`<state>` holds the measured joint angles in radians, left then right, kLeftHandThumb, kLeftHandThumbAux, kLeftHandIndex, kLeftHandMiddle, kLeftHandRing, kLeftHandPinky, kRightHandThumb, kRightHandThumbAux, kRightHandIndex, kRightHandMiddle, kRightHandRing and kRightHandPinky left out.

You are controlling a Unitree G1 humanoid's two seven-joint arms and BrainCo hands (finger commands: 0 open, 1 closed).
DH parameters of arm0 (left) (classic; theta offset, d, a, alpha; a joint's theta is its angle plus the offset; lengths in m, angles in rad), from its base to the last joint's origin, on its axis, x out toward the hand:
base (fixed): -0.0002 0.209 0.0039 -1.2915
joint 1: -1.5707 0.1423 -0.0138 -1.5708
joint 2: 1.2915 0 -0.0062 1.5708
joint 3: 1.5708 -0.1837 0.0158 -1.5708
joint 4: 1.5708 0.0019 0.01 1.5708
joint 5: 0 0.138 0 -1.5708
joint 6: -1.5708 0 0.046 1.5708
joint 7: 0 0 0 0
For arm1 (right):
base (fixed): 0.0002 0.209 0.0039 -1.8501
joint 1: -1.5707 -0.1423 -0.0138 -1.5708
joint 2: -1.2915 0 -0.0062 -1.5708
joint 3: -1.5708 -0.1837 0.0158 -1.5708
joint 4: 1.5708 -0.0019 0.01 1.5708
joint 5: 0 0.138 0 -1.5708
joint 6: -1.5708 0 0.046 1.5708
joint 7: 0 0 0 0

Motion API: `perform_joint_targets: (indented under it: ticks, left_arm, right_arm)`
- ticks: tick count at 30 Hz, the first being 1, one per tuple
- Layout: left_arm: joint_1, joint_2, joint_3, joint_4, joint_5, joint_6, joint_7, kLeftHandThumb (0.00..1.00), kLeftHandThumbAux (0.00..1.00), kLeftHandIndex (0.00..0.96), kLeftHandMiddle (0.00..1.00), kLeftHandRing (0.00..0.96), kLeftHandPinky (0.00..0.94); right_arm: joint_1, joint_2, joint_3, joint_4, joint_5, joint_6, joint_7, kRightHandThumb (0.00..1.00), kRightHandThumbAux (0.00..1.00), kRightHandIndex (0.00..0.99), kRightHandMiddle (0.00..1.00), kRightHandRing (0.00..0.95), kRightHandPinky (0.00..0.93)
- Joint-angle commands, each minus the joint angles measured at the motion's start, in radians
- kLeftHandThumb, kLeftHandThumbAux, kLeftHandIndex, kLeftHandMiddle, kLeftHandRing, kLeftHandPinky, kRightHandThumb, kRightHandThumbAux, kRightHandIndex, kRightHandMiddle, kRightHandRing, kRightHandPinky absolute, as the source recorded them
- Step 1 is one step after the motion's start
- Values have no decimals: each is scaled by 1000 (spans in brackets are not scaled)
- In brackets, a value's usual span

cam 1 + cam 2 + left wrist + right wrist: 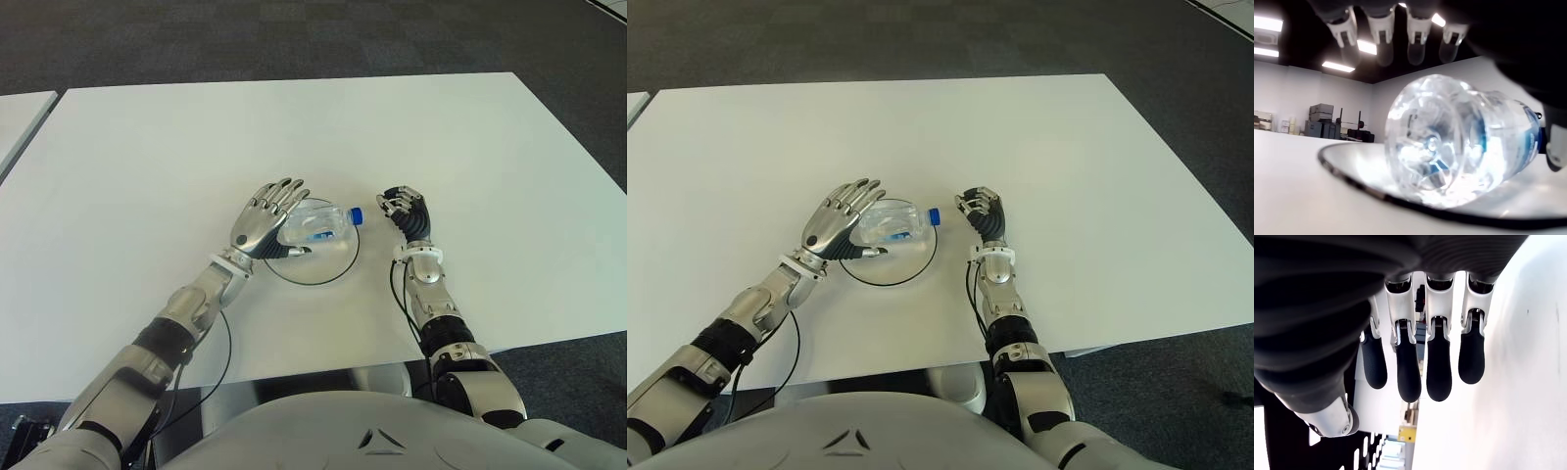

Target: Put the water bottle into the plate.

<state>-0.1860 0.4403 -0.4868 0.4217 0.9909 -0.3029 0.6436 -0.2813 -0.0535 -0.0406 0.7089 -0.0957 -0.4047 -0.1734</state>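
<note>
Water bottle lying on its side in the plate, blue cap over the rim twd R hand. L hand at the bottle's base end, fingers spread over it, no grip. R hand just beside plate on white table, fingers curled, holding nothing.

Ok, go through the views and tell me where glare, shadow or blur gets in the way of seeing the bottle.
Left wrist view: the bottle lies in the plate, its base flaring with bright highlights; the left hand above is dark against ceiling lights. Left eye view: even light, soft shadows, but the clear bottle nearly blends into the plate and table. Right wrist view: only the right hand, backlit, with blown-out white beside it.
</note>
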Motion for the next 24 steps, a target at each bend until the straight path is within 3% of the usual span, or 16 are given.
perform_joint_targets:
  ticks: [1, 5, 12, 15, 21, 24]
  left_arm:
    - [-3, -18, 21, 13, -89, -45, -41, 36, 463, 0, 0, 0, 0]
    - [4, -40, 54, 47, -205, -107, -77, 33, 456, 0, 0, 0, 0]
    - [7, -127, 173, 188, -516, -267, -173, 31, 454, 0, 0, 0, 0]
    - [7, -151, 210, 216, -586, -289, -210, 26, 460, 0, 0, 0, 0]
    - [-52, -165, 303, 387, -684, -339, -243, 14, 469, 0, 0, 0, 0]
    - [-38, -216, 357, 403, -752, -314, -244, 13, 487, 0, 0, 0, 0]
  right_arm:
    - [9, 5, 2, 2, -3, 31, -4, 708, 731, 428, 509, 526, 550]
    - [9, 4, 2, 1, -3, 34, -3, 708, 731, 428, 510, 527, 550]
    - [9, 3, 1, 2, -1, 32, -1, 709, 731, 429, 514, 533, 558]
    - [10, 3, 0, 0, -1, 32, -2, 709, 731, 429, 515, 532, 555]
    - [13, 5, 0, -10, -2, 43, -6, 708, 731, 429, 511, 523, 541]
    - [15, 3, 2, -16, -4, 51, -6, 708, 731, 429, 509, 520, 541]
